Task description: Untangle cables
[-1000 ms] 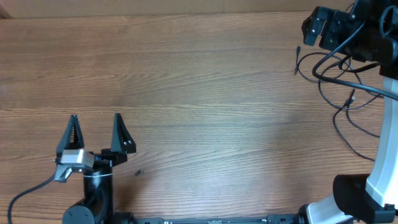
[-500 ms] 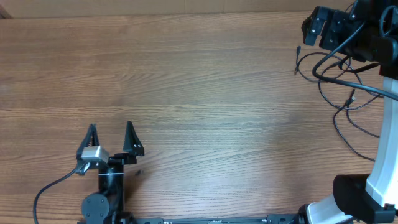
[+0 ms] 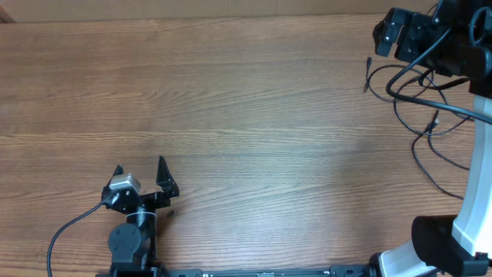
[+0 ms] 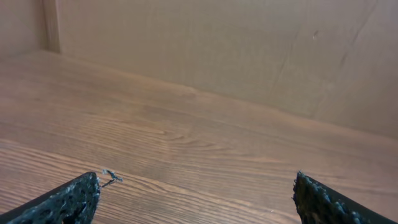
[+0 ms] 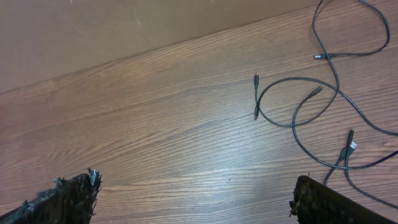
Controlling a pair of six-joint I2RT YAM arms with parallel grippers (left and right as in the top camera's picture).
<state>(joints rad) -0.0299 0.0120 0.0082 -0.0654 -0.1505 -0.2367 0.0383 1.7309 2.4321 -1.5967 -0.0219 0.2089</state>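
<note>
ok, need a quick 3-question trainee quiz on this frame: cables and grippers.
1. True or false: the thin black cables with small plugs lie beside the left arm's black two-finger gripper.
2. The right arm's black two-finger gripper is: A) open and empty, B) shut on a cable, C) shut on nothing.
3. How many grippers touch a cable?
Key: 1 false; 2 A; 3 zero.

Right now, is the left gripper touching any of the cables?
Apart. The overhead view shows the left gripper open at the table's near-left, while the cables lie at the far right, with a wide stretch of bare wood between them.
</note>
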